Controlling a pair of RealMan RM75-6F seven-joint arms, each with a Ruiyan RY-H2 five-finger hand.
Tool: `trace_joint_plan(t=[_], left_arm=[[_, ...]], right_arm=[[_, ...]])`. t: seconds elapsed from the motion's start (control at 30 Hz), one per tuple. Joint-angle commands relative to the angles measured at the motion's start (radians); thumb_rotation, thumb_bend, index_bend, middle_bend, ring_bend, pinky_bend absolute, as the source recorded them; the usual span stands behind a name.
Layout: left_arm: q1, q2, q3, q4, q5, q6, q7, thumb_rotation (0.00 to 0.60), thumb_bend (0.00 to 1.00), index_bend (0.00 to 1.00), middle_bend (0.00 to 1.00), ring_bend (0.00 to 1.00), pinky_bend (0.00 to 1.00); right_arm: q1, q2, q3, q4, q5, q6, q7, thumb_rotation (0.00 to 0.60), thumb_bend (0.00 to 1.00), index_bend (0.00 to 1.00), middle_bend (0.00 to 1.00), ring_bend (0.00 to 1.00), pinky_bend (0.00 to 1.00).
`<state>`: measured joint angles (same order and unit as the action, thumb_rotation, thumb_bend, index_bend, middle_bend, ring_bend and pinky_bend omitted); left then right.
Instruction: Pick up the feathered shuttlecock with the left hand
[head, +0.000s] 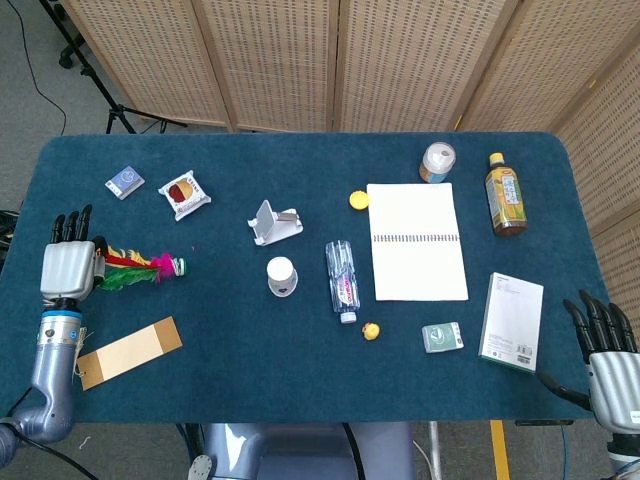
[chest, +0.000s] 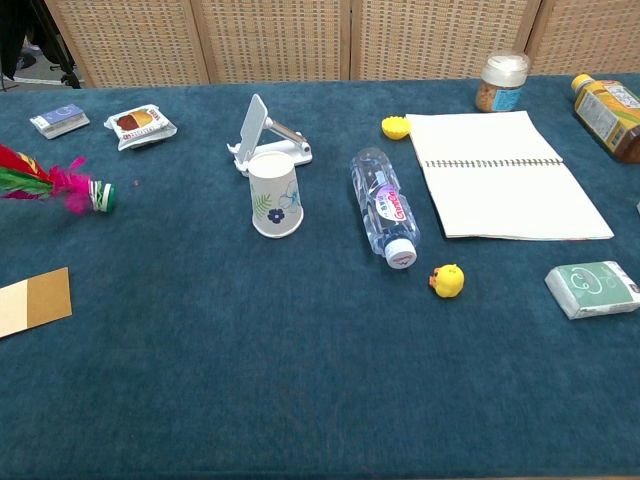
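The feathered shuttlecock (head: 140, 272) has red, green, yellow and pink feathers and a green-and-white base. It sits near the table's left edge, and my left hand (head: 68, 270) holds it by the feather end. In the chest view the shuttlecock (chest: 60, 183) is tilted, feathers raised to the left and base low over the cloth. The hand shows its back, with the fingertips pointing away; the grip itself is hidden behind it. My right hand (head: 610, 355) hangs past the table's front right corner, fingers spread and holding nothing.
A brown cardboard tag (head: 130, 350) lies just in front of the left hand. A snack pack (head: 184, 194) and a small blue box (head: 125, 181) lie behind it. A paper cup (head: 281, 275), a phone stand (head: 272, 222), a water bottle (head: 341, 277) and a notebook (head: 417, 241) occupy the middle.
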<state>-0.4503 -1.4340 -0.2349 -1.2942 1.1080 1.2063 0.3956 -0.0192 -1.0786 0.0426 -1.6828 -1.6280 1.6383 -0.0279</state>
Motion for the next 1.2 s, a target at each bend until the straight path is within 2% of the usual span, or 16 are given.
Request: trace_joint_plan(t=[0.03, 0.27, 0.63, 0.97, 1.2], left_arm=[[-0.011, 0.016, -0.013, -0.030, 0.002, 0.013, 0.022, 0.600, 0.55, 0.62, 0.00, 0.00, 0.00], [-0.034, 0.024, -0.035, -0.081, 0.005, 0.037, 0.061, 0.600, 0.55, 0.62, 0.00, 0.00, 0.00], [-0.080, -0.007, -0.051, -0.074, -0.007, 0.032, 0.102, 0.600, 0.55, 0.62, 0.00, 0.00, 0.00], [-0.100, -0.030, -0.036, -0.065, -0.022, 0.019, 0.134, 0.600, 0.51, 0.61, 0.00, 0.00, 0.00], [-0.094, -0.010, -0.029, -0.107, 0.007, 0.048, 0.119, 0.600, 0.49, 0.58, 0.00, 0.00, 0.00]], right_arm=[[0.000, 0.001, 0.001, 0.000, 0.001, 0.000, 0.003, 0.600, 0.00, 0.00, 0.00, 0.00, 0.00], [0.000, 0.005, 0.004, 0.002, 0.007, 0.001, 0.015, 0.600, 0.00, 0.00, 0.00, 0.00, 0.00], [0.001, 0.012, 0.012, 0.011, 0.024, -0.001, 0.044, 0.600, 0.00, 0.00, 0.00, 0.00, 0.00], [0.002, 0.013, 0.015, 0.019, 0.032, -0.005, 0.054, 0.600, 0.00, 0.00, 0.00, 0.00, 0.00], [0.003, 0.010, 0.013, 0.018, 0.021, -0.001, 0.050, 0.600, 0.00, 0.00, 0.00, 0.00, 0.00]])
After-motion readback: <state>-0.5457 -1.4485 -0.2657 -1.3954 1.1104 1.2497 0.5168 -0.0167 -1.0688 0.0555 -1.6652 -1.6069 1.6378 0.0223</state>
